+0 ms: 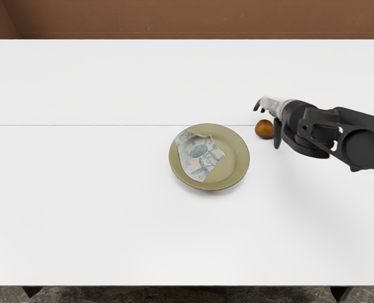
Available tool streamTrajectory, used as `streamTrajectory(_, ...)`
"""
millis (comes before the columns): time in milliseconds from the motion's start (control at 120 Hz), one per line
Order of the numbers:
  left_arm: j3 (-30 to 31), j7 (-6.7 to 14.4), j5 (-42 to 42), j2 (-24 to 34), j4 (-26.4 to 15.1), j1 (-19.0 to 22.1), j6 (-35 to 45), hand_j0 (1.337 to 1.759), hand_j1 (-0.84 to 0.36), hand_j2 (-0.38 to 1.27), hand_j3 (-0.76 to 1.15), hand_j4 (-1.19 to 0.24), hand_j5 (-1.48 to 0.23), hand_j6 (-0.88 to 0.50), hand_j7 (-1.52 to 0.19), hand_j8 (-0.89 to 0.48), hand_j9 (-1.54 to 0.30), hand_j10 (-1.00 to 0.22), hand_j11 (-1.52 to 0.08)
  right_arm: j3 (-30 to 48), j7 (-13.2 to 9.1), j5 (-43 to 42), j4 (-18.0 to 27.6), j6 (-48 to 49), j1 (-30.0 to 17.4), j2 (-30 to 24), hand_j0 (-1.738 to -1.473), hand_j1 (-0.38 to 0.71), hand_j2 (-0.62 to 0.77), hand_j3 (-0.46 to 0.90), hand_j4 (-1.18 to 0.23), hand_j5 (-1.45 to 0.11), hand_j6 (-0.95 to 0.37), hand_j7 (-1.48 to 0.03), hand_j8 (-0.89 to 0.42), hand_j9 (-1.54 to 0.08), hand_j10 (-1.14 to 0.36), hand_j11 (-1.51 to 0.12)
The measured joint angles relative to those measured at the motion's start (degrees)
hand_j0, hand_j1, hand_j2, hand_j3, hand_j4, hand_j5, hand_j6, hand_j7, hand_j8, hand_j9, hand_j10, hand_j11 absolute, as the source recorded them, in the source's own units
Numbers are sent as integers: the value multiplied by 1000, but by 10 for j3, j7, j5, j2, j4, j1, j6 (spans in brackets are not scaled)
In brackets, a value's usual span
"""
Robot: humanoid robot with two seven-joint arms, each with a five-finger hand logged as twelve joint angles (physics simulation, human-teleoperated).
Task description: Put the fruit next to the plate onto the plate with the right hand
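Observation:
A small brown fruit lies on the white table just right of an olive-green plate. The plate carries a blue-and-white patterned patch in its left half. My right hand comes in from the right edge on a dark arm and sits right beside the fruit, on its right side. One light finger points left above the fruit and a dark finger hangs down next to it. The fingers are spread and hold nothing. The left arm does not show.
A thin seam runs across the white table at the fruit's height. Beyond the table's far edge stands a brown wall. The table's front edge runs along the bottom of the picture.

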Motion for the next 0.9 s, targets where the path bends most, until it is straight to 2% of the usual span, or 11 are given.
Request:
streamTrajectory(117,0,0,0,0,0,0,0,1658,330,3,0,-16,-21,-16,-21,-16,-21,-16,-21,-2,0,0,-12,0,1,8,-1658,-57,-47,0,-248,-318,-249,-318,-248,-318,-247,-318)
streamTrajectory(392,0,0,0,0,0,0,0,1658,330,3,0,-16,-21,-16,-21,-16,-21,-16,-21,-2,0,1,-17,-1,-1,12,-1658,46,-64,0,-334,-431,-335,-430,-334,-430,-333,-430)
streamTrajectory(742,0,0,0,0,0,0,0,1658,330,3,0,-16,-21,-16,-21,-16,-21,-16,-21,-3,0,1,-18,-2,-6,12,-1658,109,-74,0,-385,-499,-387,-498,-386,-498,-385,-498)
streamTrajectory(900,0,0,0,0,0,0,0,1658,330,3,0,-16,-21,-16,-21,-16,-21,-16,-21,-3,0,1,-18,-1,-10,12,-1658,170,-84,0,-436,-565,-437,-564,-437,-565,-436,-565)
